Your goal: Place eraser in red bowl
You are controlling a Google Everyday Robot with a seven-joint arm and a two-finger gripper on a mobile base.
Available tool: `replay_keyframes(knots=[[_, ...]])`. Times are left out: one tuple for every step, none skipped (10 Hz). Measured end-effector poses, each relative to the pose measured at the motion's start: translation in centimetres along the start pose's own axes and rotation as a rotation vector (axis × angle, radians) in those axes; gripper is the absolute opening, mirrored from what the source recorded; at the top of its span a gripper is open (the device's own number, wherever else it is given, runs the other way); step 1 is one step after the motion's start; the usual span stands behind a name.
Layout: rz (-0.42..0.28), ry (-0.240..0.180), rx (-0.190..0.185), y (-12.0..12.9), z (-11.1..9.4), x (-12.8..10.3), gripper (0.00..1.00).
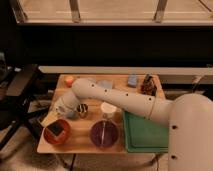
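The red bowl [56,132] stands at the front left corner of the wooden table [80,145]. The eraser [55,129], a dark grey block, lies inside the bowl. My gripper [48,119] is above and behind the bowl's left rim, at the end of the white arm [107,96], which reaches in from the right. The gripper's tips are well above the eraser; they do not touch it.
A purple bowl [104,134] with a thin white stick in it stands right of the red bowl. A white cup [108,109] and a striped cup [82,110] stand behind it. A green tray [143,132] lies at right. An orange ball [69,80], a light-blue cloth [105,84] and dark items [148,85] are at the back. A black chair [20,92] stands at left.
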Motion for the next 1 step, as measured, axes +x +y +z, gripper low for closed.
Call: replay_keyframes(knots=[[-0.001,0.001,-0.001,0.05,0.06,-0.01,0.7]])
